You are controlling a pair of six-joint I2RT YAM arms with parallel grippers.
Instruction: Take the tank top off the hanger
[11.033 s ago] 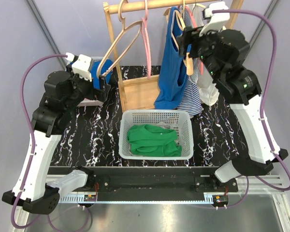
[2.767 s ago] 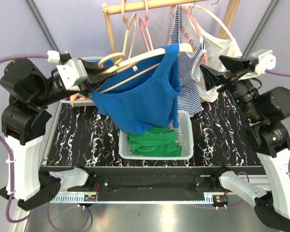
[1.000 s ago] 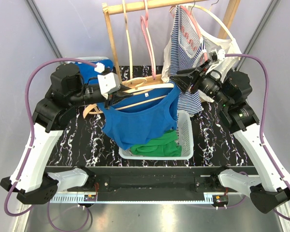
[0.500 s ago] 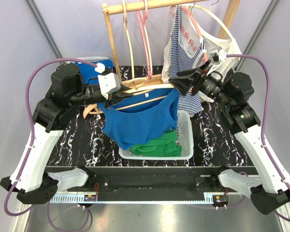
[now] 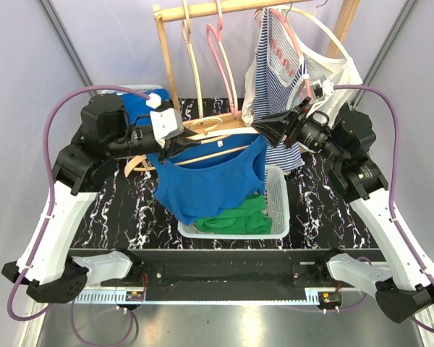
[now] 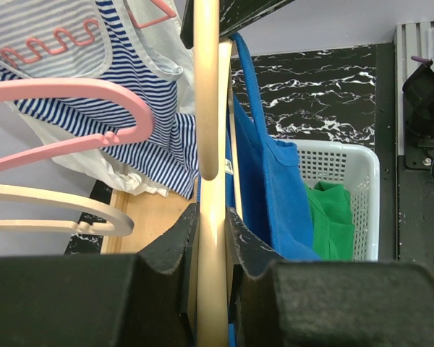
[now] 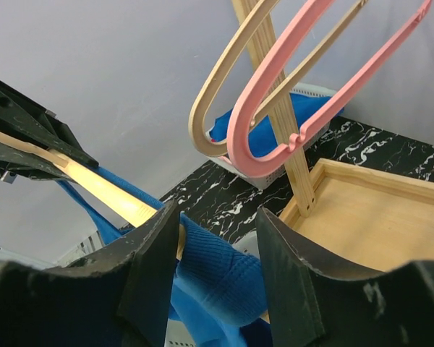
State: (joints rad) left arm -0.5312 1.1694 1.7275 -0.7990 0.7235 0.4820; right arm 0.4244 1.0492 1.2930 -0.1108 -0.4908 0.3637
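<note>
A blue tank top [image 5: 210, 181] hangs on a wooden hanger [image 5: 210, 141] held level above the basket. My left gripper [image 5: 172, 147] is shut on the hanger's left part; in the left wrist view the pale hanger bar [image 6: 210, 144] runs straight between the black fingers [image 6: 177, 238], with the tank top [image 6: 275, 188] draped to its right. My right gripper [image 5: 264, 130] is at the hanger's right end. In the right wrist view its jaws [image 7: 217, 246] stand open around the blue shoulder strap [image 7: 217, 271], beside the hanger tip [image 7: 108, 191].
A white basket [image 5: 278, 195] below holds a green garment [image 5: 231, 217]. Behind stands a wooden rack [image 5: 170, 72] with empty pink hangers [image 5: 220, 43], a striped top [image 5: 275, 65] and a white top [image 5: 333, 72]. Another basket with blue cloth [image 5: 134, 101] sits at the back left.
The right gripper has edged left onto the hanger's right end and its jaws have narrowed a little around the strap. The left gripper has moved and closed on the hanger, which is now off the rack.
</note>
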